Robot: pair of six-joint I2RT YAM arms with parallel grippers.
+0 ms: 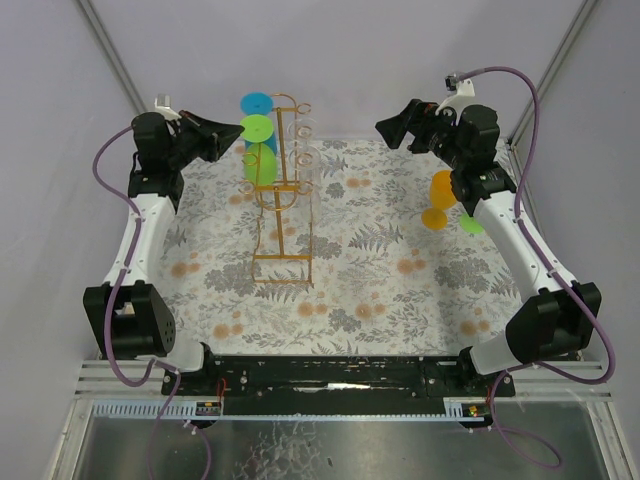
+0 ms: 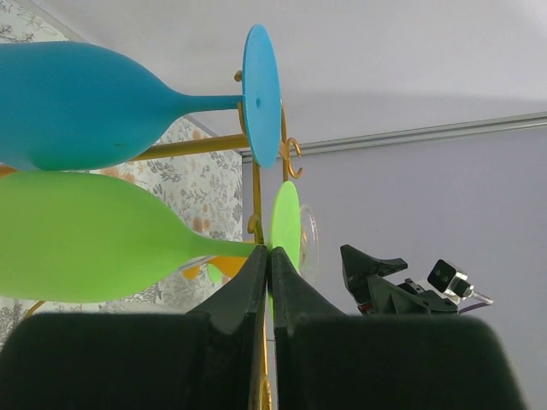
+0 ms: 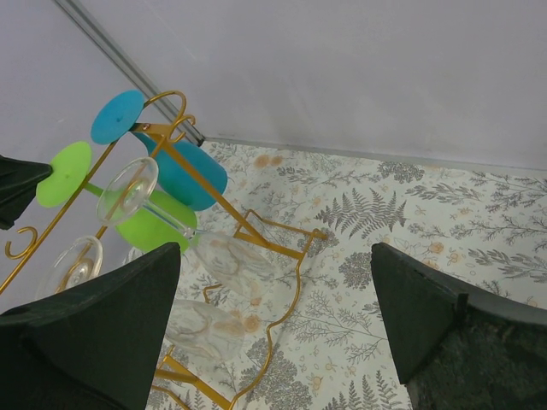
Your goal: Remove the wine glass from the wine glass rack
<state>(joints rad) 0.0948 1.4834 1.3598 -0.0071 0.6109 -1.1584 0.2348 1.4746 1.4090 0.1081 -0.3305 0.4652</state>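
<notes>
**Close-up check: one side pinching, the other wide open**

Black fingers (image 2: 231, 299) of the left end effector (image 2: 268, 254) fill the bottom of the left wrist view, squeezed together with barely a slit between them. The lower edge of the round foot of the lime-green plastic wine glass (image 2: 85, 235) drops right into that slit, so the pinch looks to be on the foot's rim.

That glass hangs on the thin gold wire wine glass rack (image 2: 201, 146), foot on one side of the top rail and bowl on the other, so it's not off yet. A blue plastic wine glass (image 2: 77, 107) hangs the same way just beside it.

From the top camera, the rack stands toward the back of the floral-print counter (image 1: 380, 290), a bit left of centre. The coloured glasses are on its left side and a few clear wine glasses (image 3: 128, 190) on its right.

The right end effector (image 3: 275, 252) is up in the air at the back right, well apart from the rack, jaws spread wide with nothing between them.

An orange wine glass (image 1: 442, 190) sits on the counter beside the right arm, partly hidden by it.
</notes>
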